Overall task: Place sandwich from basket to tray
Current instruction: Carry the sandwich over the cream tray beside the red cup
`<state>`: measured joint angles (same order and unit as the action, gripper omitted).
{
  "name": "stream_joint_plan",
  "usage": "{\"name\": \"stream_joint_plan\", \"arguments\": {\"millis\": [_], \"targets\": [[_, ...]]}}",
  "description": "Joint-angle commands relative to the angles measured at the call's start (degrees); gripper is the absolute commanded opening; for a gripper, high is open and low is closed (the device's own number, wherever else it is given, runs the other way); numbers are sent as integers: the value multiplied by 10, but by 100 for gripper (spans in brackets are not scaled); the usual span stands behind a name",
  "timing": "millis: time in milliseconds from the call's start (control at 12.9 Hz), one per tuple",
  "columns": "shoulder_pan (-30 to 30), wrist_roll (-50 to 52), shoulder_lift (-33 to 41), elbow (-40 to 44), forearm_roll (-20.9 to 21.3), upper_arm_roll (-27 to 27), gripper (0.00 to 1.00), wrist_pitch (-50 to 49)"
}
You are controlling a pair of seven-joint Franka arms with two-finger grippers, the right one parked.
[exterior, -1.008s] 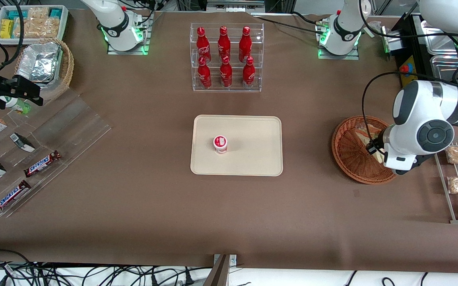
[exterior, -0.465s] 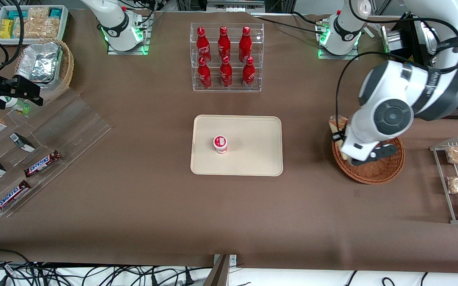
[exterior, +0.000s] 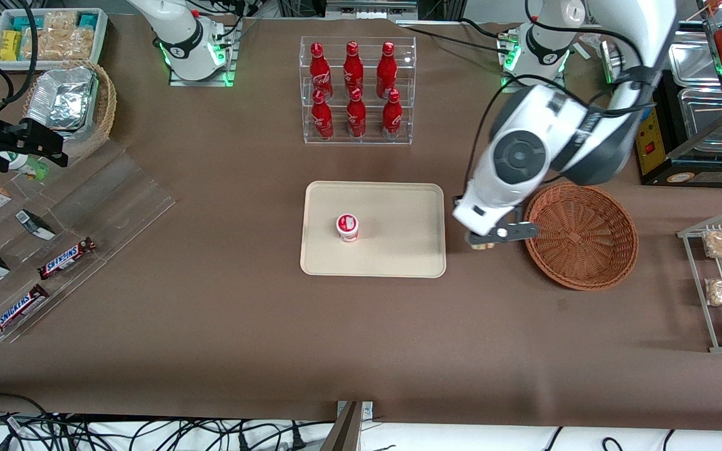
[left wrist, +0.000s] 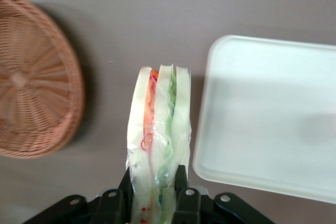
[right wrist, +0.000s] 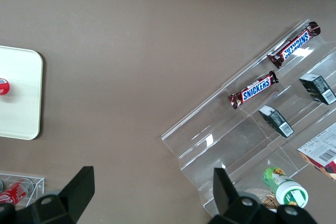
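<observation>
The left arm's hand (left wrist: 156, 203) hovers over bare tabletop (exterior: 361, 338) between the basket (exterior: 593, 250) and the tray (exterior: 398, 257), its fingers closed on a wrapped sandwich (left wrist: 158, 135) held on edge. The basket sits at three o'clock from the tray and looks empty. A small red-lidded cup (exterior: 348, 227) stands on the tray. Judged risks: the slippery wrap sliding free, a release short of the rim, or the wedge knocking over the cup.

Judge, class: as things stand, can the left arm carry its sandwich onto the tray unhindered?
Probably yes. The gripper, shut on the sandwich, hangs between the basket and the tray. Only a small red-and-white cup stands on the tray.
</observation>
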<state>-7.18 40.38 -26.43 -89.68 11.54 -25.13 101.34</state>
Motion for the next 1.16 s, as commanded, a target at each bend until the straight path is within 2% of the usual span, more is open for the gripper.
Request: {"name": "stream_joint_plan", "arguments": {"millis": [0,310,620,930,1085], "targets": [[-25,-2,-19,14,-8,0,34,19],[-59,38,-62,13,0,2,34,83],[-79,48,-105,14,4,8,34,107],[-95,103,-129,14,62,6,34,148],[-99,108,-135,14,66,7,34,154]]}}
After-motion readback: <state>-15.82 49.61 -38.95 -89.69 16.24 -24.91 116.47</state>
